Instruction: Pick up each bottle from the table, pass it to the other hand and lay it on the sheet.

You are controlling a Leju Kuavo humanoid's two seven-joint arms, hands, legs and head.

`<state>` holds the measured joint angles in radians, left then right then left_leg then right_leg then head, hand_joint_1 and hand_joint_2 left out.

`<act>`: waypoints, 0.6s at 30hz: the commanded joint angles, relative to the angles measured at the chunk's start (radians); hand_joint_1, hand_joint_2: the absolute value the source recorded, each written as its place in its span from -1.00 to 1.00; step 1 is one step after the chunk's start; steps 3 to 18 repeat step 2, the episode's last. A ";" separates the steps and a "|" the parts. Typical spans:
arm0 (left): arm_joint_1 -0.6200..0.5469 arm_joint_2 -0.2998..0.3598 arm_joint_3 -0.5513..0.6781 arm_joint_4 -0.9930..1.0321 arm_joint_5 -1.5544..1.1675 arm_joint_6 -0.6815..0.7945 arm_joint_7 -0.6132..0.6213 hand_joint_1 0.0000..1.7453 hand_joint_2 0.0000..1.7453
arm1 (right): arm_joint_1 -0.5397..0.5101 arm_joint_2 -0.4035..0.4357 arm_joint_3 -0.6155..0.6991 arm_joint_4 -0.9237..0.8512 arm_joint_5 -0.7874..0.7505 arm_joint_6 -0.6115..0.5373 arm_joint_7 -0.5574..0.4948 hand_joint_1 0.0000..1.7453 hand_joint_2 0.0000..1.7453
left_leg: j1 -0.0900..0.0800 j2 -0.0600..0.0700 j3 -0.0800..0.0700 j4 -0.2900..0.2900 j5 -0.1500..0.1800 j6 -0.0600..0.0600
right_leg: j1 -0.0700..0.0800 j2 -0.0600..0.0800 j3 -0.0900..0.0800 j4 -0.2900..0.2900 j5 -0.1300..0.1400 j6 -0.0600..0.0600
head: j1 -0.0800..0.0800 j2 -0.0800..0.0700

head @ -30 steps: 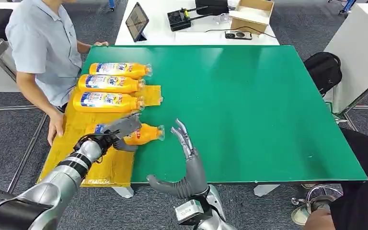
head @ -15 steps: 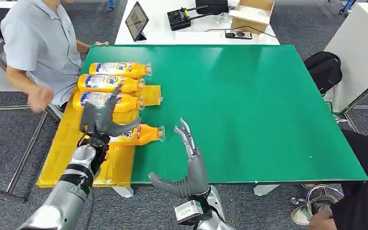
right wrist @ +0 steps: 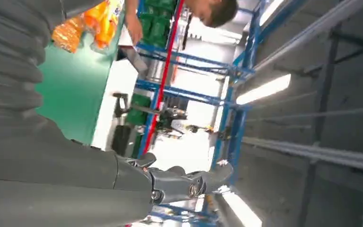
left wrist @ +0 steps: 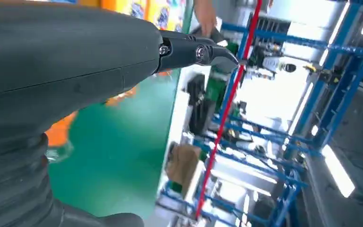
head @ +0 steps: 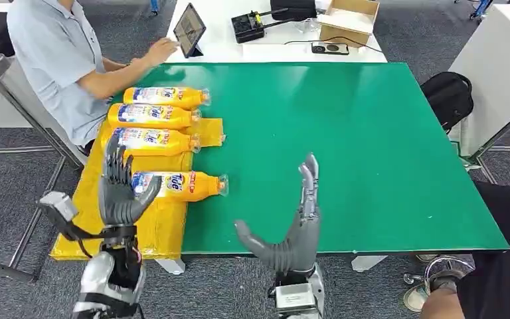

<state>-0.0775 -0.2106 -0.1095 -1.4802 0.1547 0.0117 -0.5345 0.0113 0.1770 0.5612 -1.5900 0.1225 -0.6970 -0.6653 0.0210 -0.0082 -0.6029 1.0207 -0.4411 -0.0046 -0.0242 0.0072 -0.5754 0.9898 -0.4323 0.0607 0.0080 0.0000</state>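
Change: since a second ago the left hand [head: 121,189] has risen clear of the nearest bottle [head: 179,185]; the right hand [head: 297,226] has turned more upright; the person [head: 56,60] has shifted an arm from the sheet's edge to the tablet [head: 189,29].
Left hand: raised at the near left of the table, fingers spread and pointing up, holding nothing; it stands in front of the yellow sheet [head: 106,219] and just beside the label end of the nearest bottle.
Right hand: upright over the near edge of the green table [head: 372,146], fingers straight and apart, thumb out to the side, empty.
Nearest bottle: orange, lying on its side, body on the sheet and cap end reaching onto the green surface.
Other bottles: three more lie on their sides in a row further back, caps pointing right: second bottle [head: 151,141], third bottle [head: 151,115], and the farthest bottle [head: 166,96], which lies on the green top beyond the sheet.
Sheet: spread over the table's left edge, lying flat to the near corner.
Person: seated at the left, one hand on the tablet.
Behind the table: a white table [head: 239,46] with a cardboard box [head: 348,20].
Right side: a black bag [head: 448,96] on the floor.
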 commanded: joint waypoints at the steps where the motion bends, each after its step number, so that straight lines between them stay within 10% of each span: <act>1: 0.230 0.011 -0.055 -0.120 -0.186 0.149 -0.038 -1.00 1.00 | 0.055 0.054 -0.226 0.163 -0.145 0.136 -0.033 -1.00 -1.00 | 0.000 0.002 0.006 -0.003 -0.001 0.001 | 0.001 0.000 0.005 -0.003 -0.001 -0.003 | 0.000 0.000; 18: 0.258 0.013 -0.061 -0.128 -0.178 0.169 -0.059 -1.00 1.00 | 0.050 0.070 -0.246 0.185 -0.141 0.109 -0.033 -1.00 -1.00 | 0.000 0.003 0.005 -0.003 -0.001 0.001 | 0.001 0.002 0.005 -0.003 0.000 -0.002 | 0.000 0.000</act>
